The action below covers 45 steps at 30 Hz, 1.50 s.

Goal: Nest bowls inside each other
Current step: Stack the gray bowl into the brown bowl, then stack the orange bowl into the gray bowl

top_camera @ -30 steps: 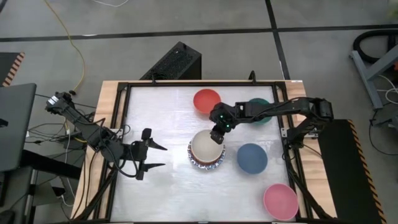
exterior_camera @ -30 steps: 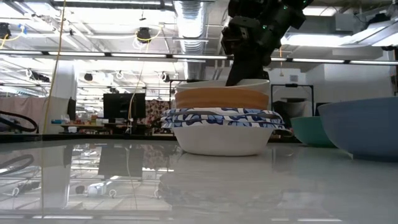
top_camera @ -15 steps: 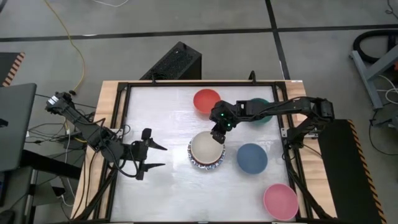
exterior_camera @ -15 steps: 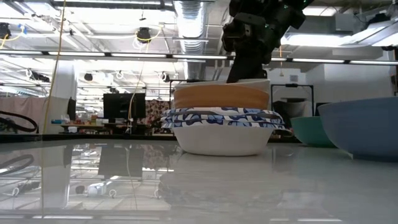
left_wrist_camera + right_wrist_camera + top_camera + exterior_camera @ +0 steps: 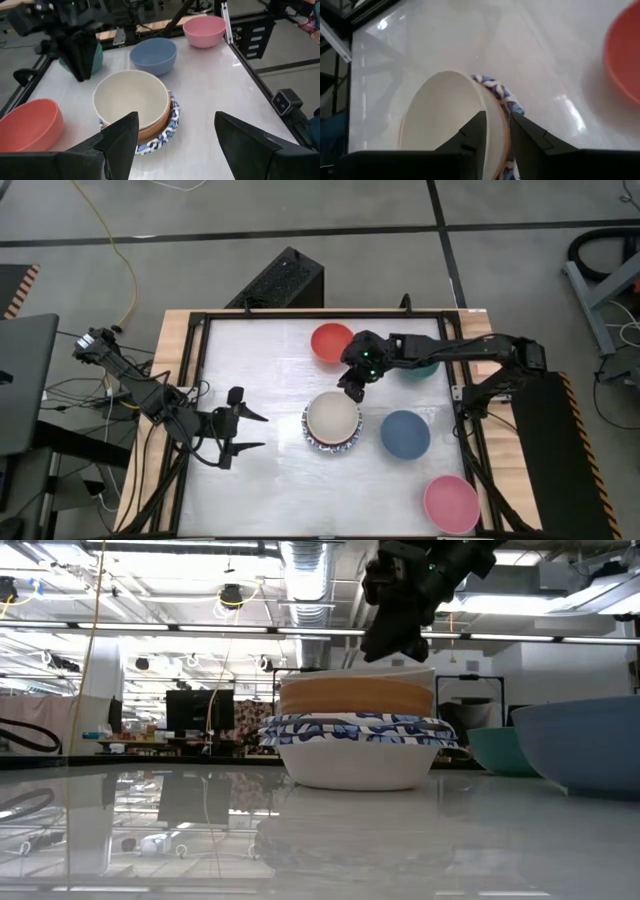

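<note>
Cream-glazed and topmost, the cream bowl (image 5: 332, 416) sits just under the right hand (image 5: 347, 390), which hangs over the far edge of its rim. The two fingers stand narrowly parted with nothing between them; in the low view the tips look clear of the rim, or barely at it. The cream bowl is nested in an orange bowl (image 5: 355, 697), and both rest in the blue-patterned bowls (image 5: 312, 438) near the middle of the worktop (image 5: 260, 490).

Loose bowls lie around the stack: a red bowl (image 5: 332, 340) beyond it, a dark green bowl (image 5: 96, 56) partly under the right arm, a slate-blue bowl (image 5: 405, 434) just beside the stack, and a pink bowl (image 5: 451, 503) at the near right corner. The left hand (image 5: 263, 432) waits at the left edge, fingers spread wide.

These bowls look rigid, light and smooth, probably slippery, and liable to chip if dropped. The best hold is likely a pinch across the rim wall, one finger inside and one outside, then a gentle lowering into the stack.
</note>
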Motion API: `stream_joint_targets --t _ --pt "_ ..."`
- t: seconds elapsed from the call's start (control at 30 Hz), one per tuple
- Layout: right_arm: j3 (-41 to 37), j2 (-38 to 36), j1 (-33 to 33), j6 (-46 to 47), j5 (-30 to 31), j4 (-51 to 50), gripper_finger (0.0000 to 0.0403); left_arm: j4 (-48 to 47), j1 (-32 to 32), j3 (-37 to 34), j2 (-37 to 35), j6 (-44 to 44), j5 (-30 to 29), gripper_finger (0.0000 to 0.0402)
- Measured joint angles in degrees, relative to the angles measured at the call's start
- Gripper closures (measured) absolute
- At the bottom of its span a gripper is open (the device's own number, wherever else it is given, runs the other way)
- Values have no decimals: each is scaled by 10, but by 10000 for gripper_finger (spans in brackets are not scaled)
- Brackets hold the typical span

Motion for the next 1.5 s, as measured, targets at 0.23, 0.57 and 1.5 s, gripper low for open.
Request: stream_joint_targets --t 0.23,0.57,1.5 --pt "0 31 20 -8 -3 -1 319 -1 0 0 0 -1 0 150" --pt "0 80 24 -20 3 -3 324 -10 0 0 0 -16 -2 150" --pt "0 109 -79 -399 140 -15 278 -16 0 0 51 -10 -21 150"
